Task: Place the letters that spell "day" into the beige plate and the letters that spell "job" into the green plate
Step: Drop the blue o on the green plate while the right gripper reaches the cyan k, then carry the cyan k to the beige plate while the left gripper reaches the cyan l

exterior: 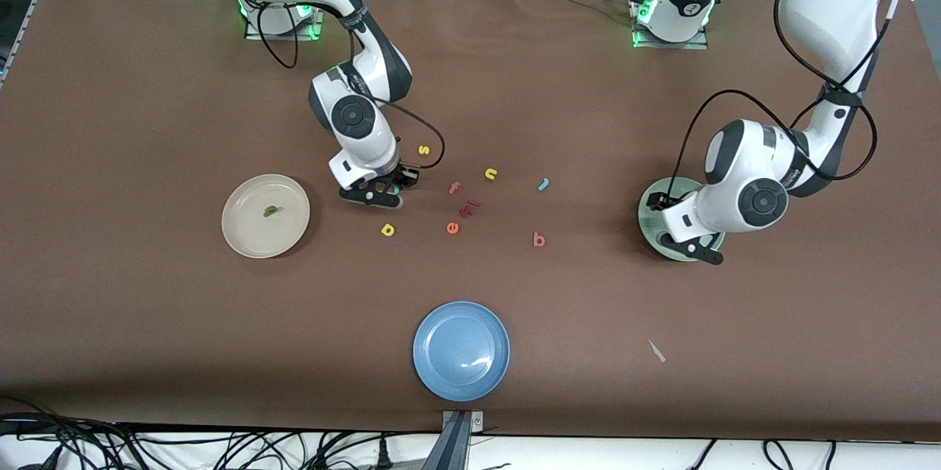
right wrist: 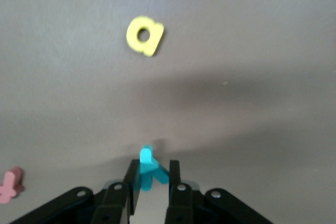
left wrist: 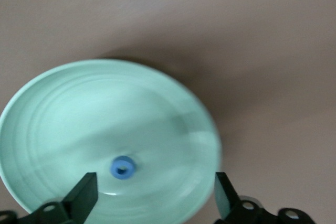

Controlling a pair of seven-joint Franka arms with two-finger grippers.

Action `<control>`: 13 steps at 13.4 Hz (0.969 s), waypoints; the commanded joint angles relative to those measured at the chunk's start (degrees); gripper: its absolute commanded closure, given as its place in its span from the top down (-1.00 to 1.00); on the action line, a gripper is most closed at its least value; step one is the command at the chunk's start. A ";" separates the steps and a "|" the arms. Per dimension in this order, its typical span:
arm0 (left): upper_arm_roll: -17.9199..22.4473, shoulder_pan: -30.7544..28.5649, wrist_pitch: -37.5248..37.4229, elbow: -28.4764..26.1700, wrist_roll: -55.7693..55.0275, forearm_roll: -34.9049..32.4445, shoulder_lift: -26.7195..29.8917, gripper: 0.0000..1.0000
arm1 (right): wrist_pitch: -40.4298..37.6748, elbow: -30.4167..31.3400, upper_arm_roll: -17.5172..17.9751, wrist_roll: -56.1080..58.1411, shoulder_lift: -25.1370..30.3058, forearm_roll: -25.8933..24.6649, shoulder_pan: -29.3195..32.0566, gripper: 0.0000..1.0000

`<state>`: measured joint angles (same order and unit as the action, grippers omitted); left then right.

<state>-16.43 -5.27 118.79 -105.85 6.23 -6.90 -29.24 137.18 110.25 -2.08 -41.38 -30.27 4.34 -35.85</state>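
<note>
My right gripper (exterior: 387,194) is low at the table beside the beige plate (exterior: 242,235), shut on the teal "y" (right wrist: 149,171), which stands between its fingers (right wrist: 132,182). The yellow "a" (exterior: 387,229) (right wrist: 145,35) lies nearer the front camera than this gripper. A dark green "d" (exterior: 270,211) rests in the beige plate. My left gripper (left wrist: 155,195) hangs open over the green plate (exterior: 650,214) (left wrist: 63,108), with the blue "o" (left wrist: 123,167) lying in the plate below it. The teal "j" (exterior: 543,184) and salmon "b" (exterior: 539,239) lie on the table between the plates.
A blue plate (exterior: 461,351) sits near the front edge. Loose letters lie mid-table: yellow "s" (exterior: 423,149), yellow "n" (exterior: 491,174), salmon "f" (exterior: 454,187), orange "e" (exterior: 452,228) and dark red pieces (exterior: 470,207). A paper scrap (exterior: 656,351) lies toward the left arm's end.
</note>
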 commanded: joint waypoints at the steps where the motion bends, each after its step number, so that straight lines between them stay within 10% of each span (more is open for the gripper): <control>1: -4.99 -0.09 -3.21 1.79 -5.50 -0.92 1.55 1.00 | -9.53 -3.12 -2.12 7.85 2.13 0.32 1.48 -0.95; 10: -9.06 12.48 0.64 1.00 -24.07 -1.80 -4.68 0.68 | -14.39 -1.09 -16.19 40.21 4.43 0.50 1.66 -0.89; 13: -8.53 15.29 3.81 1.17 -24.16 -2.41 -7.06 0.35 | -14.65 -1.09 -16.55 41.91 2.94 0.50 4.29 -0.40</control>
<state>-25.54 8.66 121.07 -105.37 -16.98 -6.91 -34.83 122.89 108.84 -18.65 -1.50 -26.82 4.32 -32.45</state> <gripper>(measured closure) 0.185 0.744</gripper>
